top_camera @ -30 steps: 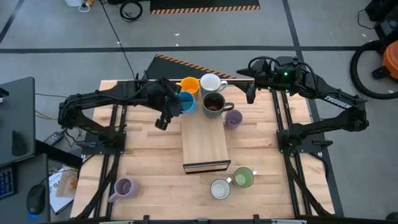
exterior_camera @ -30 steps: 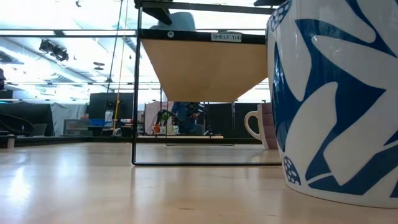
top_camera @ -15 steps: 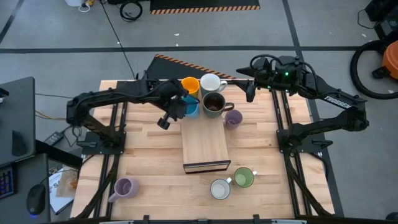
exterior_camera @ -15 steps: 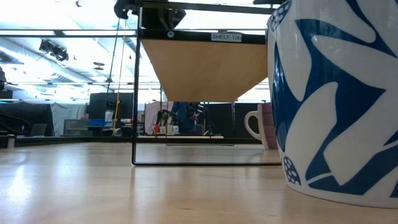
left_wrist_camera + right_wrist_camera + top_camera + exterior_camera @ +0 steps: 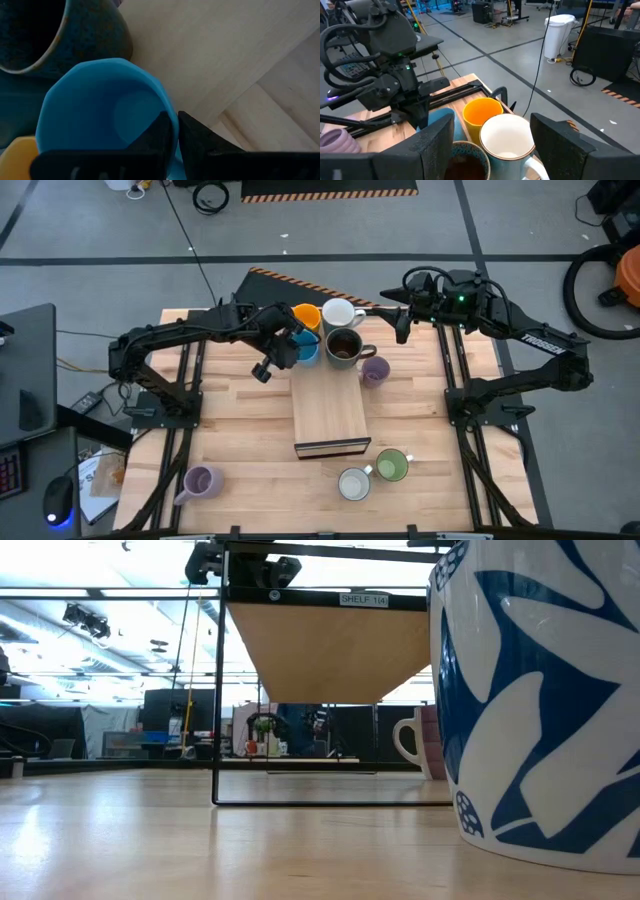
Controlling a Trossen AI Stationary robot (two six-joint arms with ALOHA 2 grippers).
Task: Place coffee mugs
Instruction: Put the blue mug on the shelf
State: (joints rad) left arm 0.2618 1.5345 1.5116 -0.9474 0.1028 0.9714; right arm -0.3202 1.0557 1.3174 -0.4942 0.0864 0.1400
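Observation:
A blue mug stands upright at the far left corner of the long pale board, beside a dark brown mug. An orange mug and a white mug stand just behind them. My left gripper is shut on the blue mug's rim. A lavender mug sits right of the board. Near the front edge stand another lavender mug, a white mug and a green mug. My right gripper hangs open at the far right, touching nothing. My left gripper pinches the blue mug's rim, one finger inside the mug and the other outside. The fingers slant down from the table's left side. The mug stays upright. Its base is hidden, so I cannot tell whether it rests on the board.
The board is a raised shelf on a thin black frame, with a gap beneath it. A big white mug with blue leaves fills the low view's right. Bare wooden tabletop lies left of the board.
My left gripper has gone a little toward the table's right edge and down, rolling at the wrist, with the blue mug still in its fingers. In the low view it has come into sight above the shelf's left end.

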